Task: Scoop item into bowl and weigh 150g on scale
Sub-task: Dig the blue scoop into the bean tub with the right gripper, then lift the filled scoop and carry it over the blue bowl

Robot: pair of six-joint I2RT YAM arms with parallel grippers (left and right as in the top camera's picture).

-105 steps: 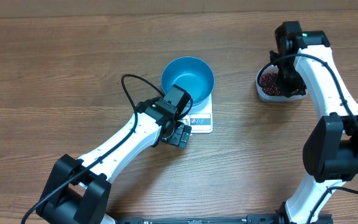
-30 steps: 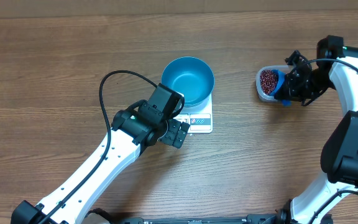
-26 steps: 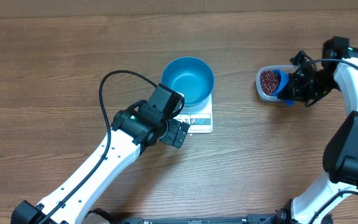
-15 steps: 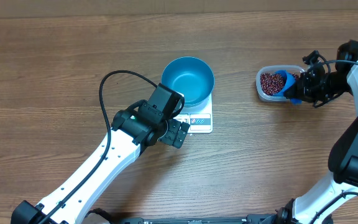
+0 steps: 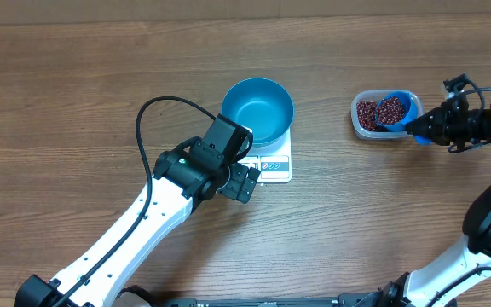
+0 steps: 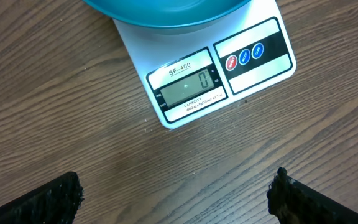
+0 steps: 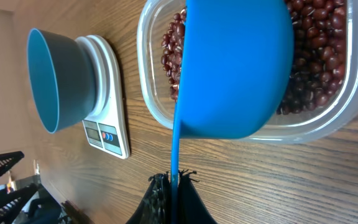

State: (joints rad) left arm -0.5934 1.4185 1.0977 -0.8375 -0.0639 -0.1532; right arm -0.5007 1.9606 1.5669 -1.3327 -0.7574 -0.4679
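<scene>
Overhead: the blue bowl (image 5: 257, 109) is sitting on the white scale (image 5: 277, 164), just toward 12 o'clock from the middle of the table (image 5: 75, 102). The left gripper (image 5: 244, 182) is hovering at about the scale's 7 o'clock, its jaws standing spread wide with nothing between them. Out toward 3 o'clock the clear tub (image 5: 361, 128) is holding the beans (image 5: 366, 112). The right gripper (image 5: 424, 128), between the tub's 3 and 4 o'clock, is pinching the handle of the blue scoop (image 5: 393, 111), whose cup is hanging over the tub, loaded with beans.

Left wrist: the scale is lying at 12 o'clock, its display (image 6: 188, 87) showing zero, with the bowl's near rim showing at the top edge. The two dark fingers, at 7 and 5 o'clock, are standing far apart above bare wood.

Right wrist: the jaws at 6 o'clock are pressing on the thin scoop handle. The cup's underside is covering much of the tub at 1 o'clock, beans lying around it. The bowl is resting on the scale at 9 o'clock.
</scene>
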